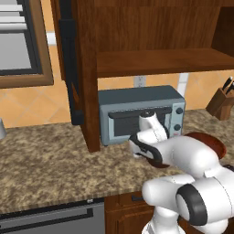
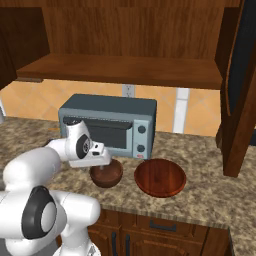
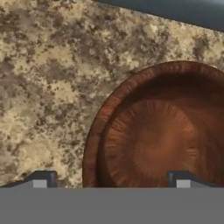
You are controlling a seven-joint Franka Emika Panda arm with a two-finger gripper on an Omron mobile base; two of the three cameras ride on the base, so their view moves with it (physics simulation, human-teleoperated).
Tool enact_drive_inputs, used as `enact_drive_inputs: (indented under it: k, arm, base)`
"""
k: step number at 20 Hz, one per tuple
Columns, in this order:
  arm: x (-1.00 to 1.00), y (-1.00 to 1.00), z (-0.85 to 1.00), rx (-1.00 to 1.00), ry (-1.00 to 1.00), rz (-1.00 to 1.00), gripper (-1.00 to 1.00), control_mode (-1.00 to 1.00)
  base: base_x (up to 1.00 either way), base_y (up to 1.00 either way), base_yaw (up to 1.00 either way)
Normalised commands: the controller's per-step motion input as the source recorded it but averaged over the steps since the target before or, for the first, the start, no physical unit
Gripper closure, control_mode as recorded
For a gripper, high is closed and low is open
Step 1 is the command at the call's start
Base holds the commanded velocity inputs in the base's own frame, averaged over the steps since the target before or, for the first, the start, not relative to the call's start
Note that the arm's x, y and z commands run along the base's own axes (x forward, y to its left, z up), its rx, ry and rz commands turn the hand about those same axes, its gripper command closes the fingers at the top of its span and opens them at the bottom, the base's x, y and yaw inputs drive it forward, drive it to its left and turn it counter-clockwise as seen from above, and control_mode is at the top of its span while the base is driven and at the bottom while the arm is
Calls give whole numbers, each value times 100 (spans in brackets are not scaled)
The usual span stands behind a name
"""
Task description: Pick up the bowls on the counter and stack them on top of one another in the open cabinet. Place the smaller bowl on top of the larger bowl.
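I judge nothing stacked yet. Both bowls sit on the tabletop [image 2: 210, 192]: smaller bowl [image 2: 106, 173] below my gripper [image 3: 111, 180], jaws spread wide astride its rim; larger bowl [image 2: 160, 177] at its 3 o'clock. Cabinet shelf [image 2: 125, 69] awaits both.

Grey-blue toaster oven [image 1: 141, 113] against tiled back wall, below wall outlet [image 2: 128, 90]. Knife block [image 1: 222, 103] far right. Window frame [image 1: 23, 43] upper left.
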Motion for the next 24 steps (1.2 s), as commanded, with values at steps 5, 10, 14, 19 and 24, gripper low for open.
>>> enact_drive_inputs:
  k: [5,10,14,19,24]
  arm:
    - [8,3,-46,0,0,0,-100,-100]
    - [0,-5,-15,0,0,0,100,-100]
    - [-11,-20,0,0,1,2,100,-100]
    - [-66,-7,29,-6,2,16,100,-100]
    - [-73,-22,72,-26,4,23,100,-100]
  base:
    - [0,0,0]
    - [0,0,0]
    - [0,0,0]
    - [0,0,0]
    - [0,0,0]
